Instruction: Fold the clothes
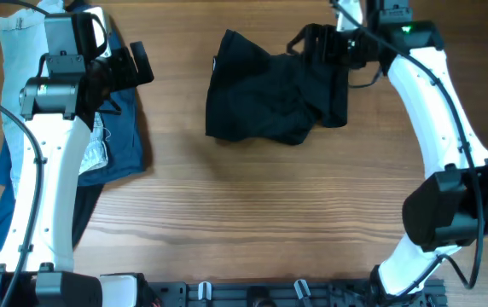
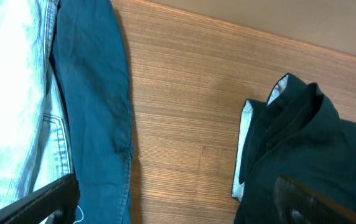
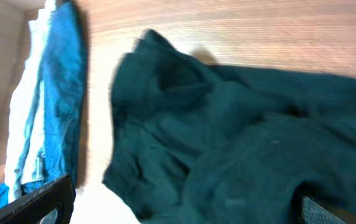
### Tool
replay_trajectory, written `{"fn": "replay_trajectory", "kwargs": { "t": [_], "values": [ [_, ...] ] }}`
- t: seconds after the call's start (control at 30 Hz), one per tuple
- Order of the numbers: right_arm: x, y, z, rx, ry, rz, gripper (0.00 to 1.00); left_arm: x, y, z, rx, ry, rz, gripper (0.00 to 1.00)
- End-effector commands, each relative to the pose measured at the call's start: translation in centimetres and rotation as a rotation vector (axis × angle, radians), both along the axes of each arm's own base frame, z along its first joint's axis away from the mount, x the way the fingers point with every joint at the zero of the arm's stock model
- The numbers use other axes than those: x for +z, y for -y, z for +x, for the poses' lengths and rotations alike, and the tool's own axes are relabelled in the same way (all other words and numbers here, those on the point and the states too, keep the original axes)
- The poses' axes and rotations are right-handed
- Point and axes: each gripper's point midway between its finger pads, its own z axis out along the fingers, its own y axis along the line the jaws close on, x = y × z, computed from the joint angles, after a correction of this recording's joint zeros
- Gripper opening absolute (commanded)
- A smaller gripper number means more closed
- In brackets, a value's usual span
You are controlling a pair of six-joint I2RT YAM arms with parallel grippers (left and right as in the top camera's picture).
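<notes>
A crumpled black garment [image 1: 270, 89] lies at the back middle of the wooden table. It shows in the right wrist view [image 3: 240, 137] and at the right of the left wrist view [image 2: 302, 143]. My right gripper [image 1: 312, 43] is open and hangs over the garment's upper right corner, with the cloth spread between its wide-apart fingers [image 3: 184, 208]. My left gripper [image 1: 129, 68] is open and empty above the table, between the black garment and the clothes pile; bare wood shows between its fingers [image 2: 178, 211].
A pile of clothes lies on the left: dark blue jeans [image 1: 120, 141] [image 2: 91, 93], light denim [image 1: 18, 51] [image 2: 10, 93] and a whitish piece [image 1: 97, 149]. The pile shows at the left of the right wrist view [image 3: 53, 93]. Bare wood [image 1: 270, 213] fills the front.
</notes>
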Motion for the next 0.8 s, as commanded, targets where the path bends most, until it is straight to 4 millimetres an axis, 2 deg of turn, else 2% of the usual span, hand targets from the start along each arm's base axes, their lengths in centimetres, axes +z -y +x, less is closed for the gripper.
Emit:
{"fn": "replay_trajectory", "kwargs": {
  "t": [0.0, 0.1, 0.17, 0.23, 0.27, 0.33, 0.43, 0.5, 0.67, 0.77],
  "values": [
    [0.3, -5.7, -0.6, 0.144, 0.053, 0.044, 1.00, -0.1, 0.1, 0.2, 0.005, -0.001, -0.017, 1.00],
    [-1.7, -12.1, -0.6, 0.220, 0.071, 0.085, 1.00, -0.1, 0.1, 0.2, 0.004, -0.002, -0.017, 1.00],
    [-4.1, -16.7, -1.1, 0.279, 0.067, 0.108, 1.00, -0.1, 0.1, 0.2, 0.004, -0.001, -0.017, 1.00],
    [-7.1, -19.8, -2.1, 0.329, 0.044, 0.103, 1.00, -0.1, 0.1, 0.2, 0.004, -0.002, -0.017, 1.00],
    [-7.9, -20.4, -2.4, 0.341, 0.033, 0.099, 1.00, -0.1, 0.1, 0.2, 0.005, -0.002, -0.017, 1.00],
    [-8.8, -20.9, -3.0, 0.359, 0.018, 0.090, 1.00, -0.1, 0.1, 0.2, 0.005, -0.002, -0.017, 1.00],
    [-8.2, -20.6, -2.7, 0.361, 0.035, 0.088, 1.00, -0.1, 0.1, 0.2, 0.004, -0.001, -0.017, 1.00],
    [-6.4, -19.9, -2.1, 0.350, 0.052, 0.097, 1.00, -0.1, 0.1, 0.2, 0.005, -0.002, -0.017, 1.00],
    [0.1, -18.3, -1.5, 0.331, 0.138, 0.129, 1.00, -0.1, 0.1, 0.2, 0.005, -0.001, -0.017, 1.00],
    [0.8, -17.9, -2.0, 0.322, 0.132, 0.117, 1.00, -0.1, 0.1, 0.2, 0.005, -0.001, -0.017, 1.00]
  ]
}}
